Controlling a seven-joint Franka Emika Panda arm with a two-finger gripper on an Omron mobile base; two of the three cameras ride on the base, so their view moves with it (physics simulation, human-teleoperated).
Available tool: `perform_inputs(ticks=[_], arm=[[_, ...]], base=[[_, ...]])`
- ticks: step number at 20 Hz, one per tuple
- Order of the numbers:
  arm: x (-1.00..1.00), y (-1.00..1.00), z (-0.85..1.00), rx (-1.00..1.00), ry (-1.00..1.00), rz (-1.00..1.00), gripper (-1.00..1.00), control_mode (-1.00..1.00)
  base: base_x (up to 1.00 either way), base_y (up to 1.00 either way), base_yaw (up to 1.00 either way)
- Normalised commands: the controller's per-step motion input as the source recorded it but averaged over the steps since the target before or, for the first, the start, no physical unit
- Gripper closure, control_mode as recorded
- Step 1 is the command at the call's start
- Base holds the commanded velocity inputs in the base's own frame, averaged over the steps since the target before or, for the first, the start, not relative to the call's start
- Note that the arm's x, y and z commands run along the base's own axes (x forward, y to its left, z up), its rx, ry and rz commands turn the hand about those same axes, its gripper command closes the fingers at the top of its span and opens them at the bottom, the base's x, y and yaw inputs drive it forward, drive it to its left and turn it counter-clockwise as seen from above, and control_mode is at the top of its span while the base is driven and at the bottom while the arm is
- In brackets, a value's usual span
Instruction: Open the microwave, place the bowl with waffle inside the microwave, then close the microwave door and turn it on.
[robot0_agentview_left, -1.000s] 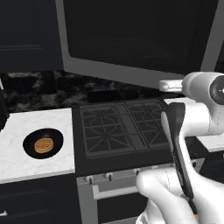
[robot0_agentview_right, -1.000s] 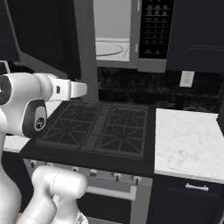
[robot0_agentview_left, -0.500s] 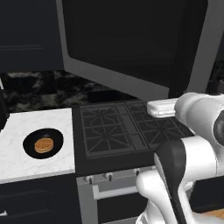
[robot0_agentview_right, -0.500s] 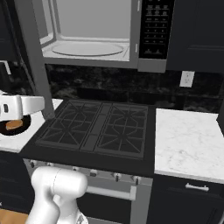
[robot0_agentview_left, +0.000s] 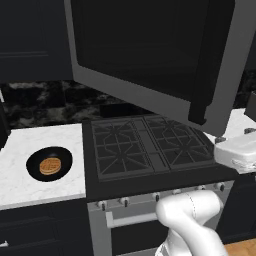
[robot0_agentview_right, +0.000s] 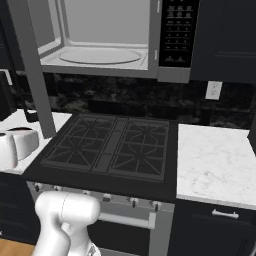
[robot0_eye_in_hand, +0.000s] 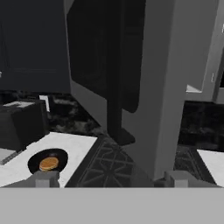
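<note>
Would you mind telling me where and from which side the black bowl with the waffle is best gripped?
Grip the bowl by its rim, coming straight down from above. It sits flat and upright on the marble counter left of the stove, shallow and round, so a side approach finds little wall. One finger should go inside the rim, clear of the waffle at its centre.

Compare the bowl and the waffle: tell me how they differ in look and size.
The bowl is black and smooth; the waffle is golden-brown with a grid pattern. The bowl is the larger, its rim showing all around the waffle, which lies inside it. The bowl rests on the white marble counter; the waffle rests on the bowl. Both are round and low.
</note>
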Motion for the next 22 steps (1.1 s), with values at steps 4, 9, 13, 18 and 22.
perform_inputs(ticks=[4, 9, 13, 18, 22], arm=[[-1.0, -0.44, 0.25, 0.23, 0.04, 0.27, -1.0, -1.0], [-0.32, -0.75, 0.28, 0.27, 0.01, 0.18, -1.0, -1.0], [0.22, -0.74, 0.0, 0.26, 0.03, 0.01, -1.0, -1.0], [0.57, -0.42, -0.01, 0.38, 0.27, 0.0, -1.0, -1.0], [0.87, -0.24, -0.11, 0.38, 0.36, 0.01, -1.0, -1.0]], base=[[0.0, 0.0, 0.0], [0.0, 0.0, 0.0], [0.0, 0.0, 0.0], [0.0, 0.0, 0.0], [0.0, 0.0, 0.0]])
